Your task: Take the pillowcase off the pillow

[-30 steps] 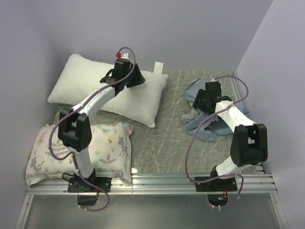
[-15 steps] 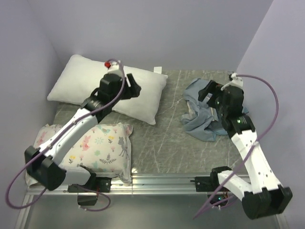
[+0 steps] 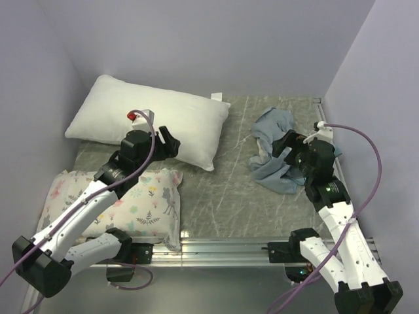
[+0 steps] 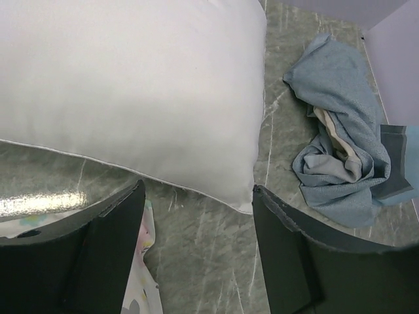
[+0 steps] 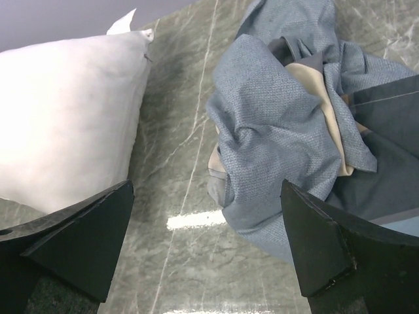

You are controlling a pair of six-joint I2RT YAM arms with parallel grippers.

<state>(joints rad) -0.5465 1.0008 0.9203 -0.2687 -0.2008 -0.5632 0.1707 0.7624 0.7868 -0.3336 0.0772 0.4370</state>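
Note:
The plain white pillow (image 3: 152, 122) lies bare at the back left of the table, its small tag (image 3: 217, 97) at the far right corner. It also shows in the left wrist view (image 4: 131, 91) and the right wrist view (image 5: 65, 118). The pillowcase (image 3: 275, 152) lies crumpled in a heap at the right, grey-blue side mostly out, with tan and dark stripes showing (image 5: 288, 124); it also shows in the left wrist view (image 4: 347, 157). My left gripper (image 3: 169, 141) is open and empty above the pillow's near edge. My right gripper (image 3: 283, 145) is open and empty over the heap.
A smaller floral-print pillow (image 3: 141, 203) lies at the front left, under my left arm. The grey marbled table top (image 3: 222, 190) shows between the pillows and the heap. Purple walls close in the back and both sides.
Both arms have pulled back toward the near edge. My left gripper came off the middle of the white pillow to its near edge. My right gripper drew back over the heap.

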